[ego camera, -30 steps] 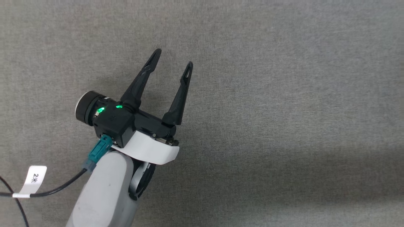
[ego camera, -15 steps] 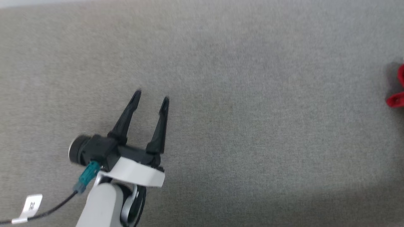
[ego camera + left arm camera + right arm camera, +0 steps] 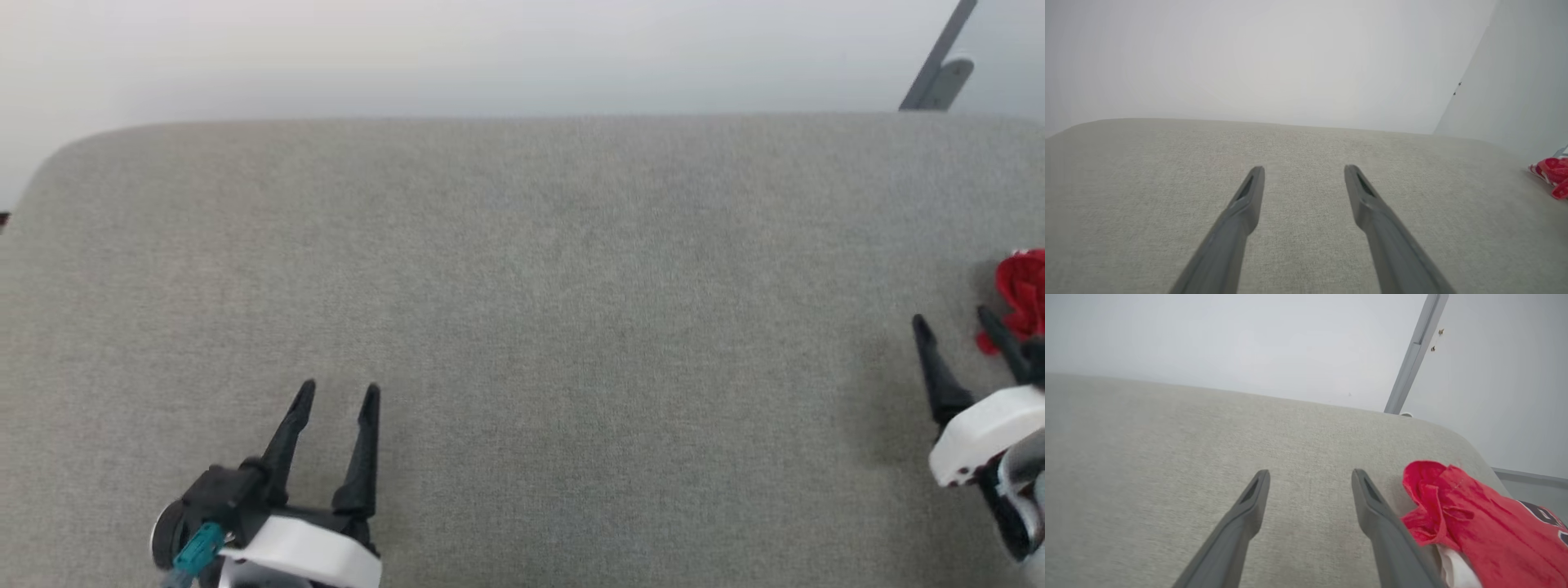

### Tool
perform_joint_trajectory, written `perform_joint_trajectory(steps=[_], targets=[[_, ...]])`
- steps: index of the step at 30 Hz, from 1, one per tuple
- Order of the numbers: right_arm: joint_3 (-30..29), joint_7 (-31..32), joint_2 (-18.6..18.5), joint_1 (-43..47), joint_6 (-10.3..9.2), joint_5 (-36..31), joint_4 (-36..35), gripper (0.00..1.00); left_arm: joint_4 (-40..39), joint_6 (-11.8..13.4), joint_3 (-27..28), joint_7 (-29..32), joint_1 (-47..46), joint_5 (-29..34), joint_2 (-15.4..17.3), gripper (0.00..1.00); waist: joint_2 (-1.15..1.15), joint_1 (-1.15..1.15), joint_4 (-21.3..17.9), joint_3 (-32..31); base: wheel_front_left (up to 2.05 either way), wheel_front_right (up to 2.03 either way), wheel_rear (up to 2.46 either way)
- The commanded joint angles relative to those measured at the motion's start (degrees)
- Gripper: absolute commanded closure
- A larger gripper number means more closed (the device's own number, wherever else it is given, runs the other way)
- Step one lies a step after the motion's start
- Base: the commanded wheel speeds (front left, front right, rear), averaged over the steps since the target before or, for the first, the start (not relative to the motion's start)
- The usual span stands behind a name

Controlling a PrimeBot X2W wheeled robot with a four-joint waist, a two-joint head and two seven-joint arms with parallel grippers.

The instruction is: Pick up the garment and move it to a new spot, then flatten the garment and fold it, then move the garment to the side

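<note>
The garment [image 3: 1470, 522] lies crumpled near the table's right end, red with a bit of white and dark lettering showing; it peeks in at the head view's right edge as the garment [image 3: 1022, 296] and far right in the left wrist view as the garment [image 3: 1551, 172]. My right gripper [image 3: 955, 322] stands open just left of it, nothing between the fingers; in its own view the right gripper [image 3: 1308, 473] hovers over bare cloth with the shirt beside its right finger. My left gripper [image 3: 337, 392] is open at the lower left, far from the shirt, and empty [image 3: 1302, 169].
The grey fabric-covered table [image 3: 522, 269] has a rounded far-left corner and a far edge against a pale wall. A grey slanted post [image 3: 939, 65] stands behind the far right corner.
The camera has tilted up and turned, so the far edge, the wall and the right gripper came into view. The left gripper's fingers are as wide open as a second ago.
</note>
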Motion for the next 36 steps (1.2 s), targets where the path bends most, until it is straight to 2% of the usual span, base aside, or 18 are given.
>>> perform_joint_trajectory(steps=[1,8,18,25,36], targets=[[-0.4,-0.2,0.8,1.8,-0.02,-0.6,-2.0,0.0,0.0,0.1,0.5,-0.3,0.8,-0.8,0.3,0.0,0.0,0.0,0.6,-1.4,0.0,0.0,0.0],[-6.2,-0.2,6.4,10.2,-0.02,-3.2,-13.9,0.0,-0.6,0.1,2.4,-0.3,3.7,-2.2,1.3,0.0,0.0,0.0,0.6,-4.7,0.0,0.0,0.0],[-13.0,-0.2,12.9,20.6,-0.02,-6.1,-24.2,0.0,-4.0,0.1,3.6,-0.3,8.3,-2.6,2.0,0.0,0.0,0.0,1.3,-7.1,0.0,0.0,0.0],[-15.9,0.1,14.4,25.0,-0.02,-7.2,-28.2,0.0,-6.9,0.1,4.3,-0.3,11.4,-1.7,1.4,0.0,0.0,0.0,2.0,-7.0,0.0,0.0,0.0],[-17.8,2.3,15.2,26.2,-0.02,-7.6,-32.1,0.0,-6.8,0.1,3.5,-0.3,10.4,-1.8,0.7,0.0,0.0,0.0,3.1,-6.1,0.0,0.0,0.0]])
